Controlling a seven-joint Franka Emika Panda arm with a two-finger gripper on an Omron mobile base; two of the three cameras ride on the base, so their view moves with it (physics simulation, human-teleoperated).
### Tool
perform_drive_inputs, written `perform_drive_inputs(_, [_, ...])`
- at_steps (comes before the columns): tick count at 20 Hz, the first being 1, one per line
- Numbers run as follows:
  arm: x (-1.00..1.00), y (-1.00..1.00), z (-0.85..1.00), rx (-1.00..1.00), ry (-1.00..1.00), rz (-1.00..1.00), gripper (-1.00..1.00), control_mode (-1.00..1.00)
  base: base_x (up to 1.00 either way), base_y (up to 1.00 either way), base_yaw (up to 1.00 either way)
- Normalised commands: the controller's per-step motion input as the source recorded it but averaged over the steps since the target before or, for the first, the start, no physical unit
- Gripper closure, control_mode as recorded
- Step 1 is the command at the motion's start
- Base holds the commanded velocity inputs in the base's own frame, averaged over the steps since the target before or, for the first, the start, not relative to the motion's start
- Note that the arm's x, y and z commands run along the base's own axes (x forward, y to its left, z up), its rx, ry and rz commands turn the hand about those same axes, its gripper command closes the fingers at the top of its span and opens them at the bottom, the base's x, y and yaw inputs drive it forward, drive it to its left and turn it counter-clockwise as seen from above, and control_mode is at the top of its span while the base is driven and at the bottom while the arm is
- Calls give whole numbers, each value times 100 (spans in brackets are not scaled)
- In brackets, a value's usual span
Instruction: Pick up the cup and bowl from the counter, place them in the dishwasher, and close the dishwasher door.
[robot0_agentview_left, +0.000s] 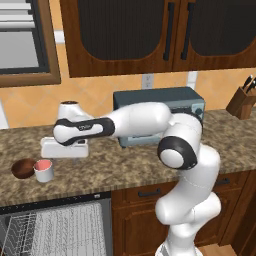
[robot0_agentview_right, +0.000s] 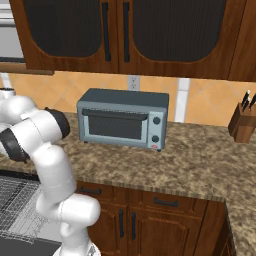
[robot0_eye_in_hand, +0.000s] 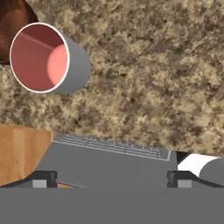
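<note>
Your gripper (robot0_eye_in_hand: 112, 178) hangs wide open, holding nothing, over the counter (robot0_agentview_left: 125, 167) just right of the cup (robot0_agentview_left: 43, 170). The cup stands upright and empty, touching the bowl (robot0_agentview_left: 23, 168). Below, you see the dishwasher (robot0_agentview_left: 55, 225) open, its rack bare

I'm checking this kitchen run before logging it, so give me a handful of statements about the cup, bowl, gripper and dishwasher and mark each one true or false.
1. The cup stands upright on the counter. True.
2. The bowl is already in the dishwasher. False: it sits on the counter right beside the cup.
3. The gripper is shut on the cup. False: its jaws are open and hold nothing.
4. The dishwasher is open, its wire rack showing. True.
5. The toaster oven is on the counter. True.
</note>
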Motion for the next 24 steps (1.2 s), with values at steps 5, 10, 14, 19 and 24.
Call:
perform_drive_inputs(5, [30, 30, -2, -2, -1, 0, -100, -100, 0, 0, 0])
perform_drive_inputs(10, [28, 19, 0, -2, 0, 0, -100, -100, 0, 0, 0])
perform_drive_inputs(14, [33, 19, -7, -1, 0, 0, -100, -100, 0, 0, 0])
perform_drive_inputs(19, [25, 14, -29, 0, 0, 0, -100, -100, 0, 0, 0])
perform_drive_inputs(24, [17, 18, -16, 0, 0, 0, -100, -100, 0, 0, 0])
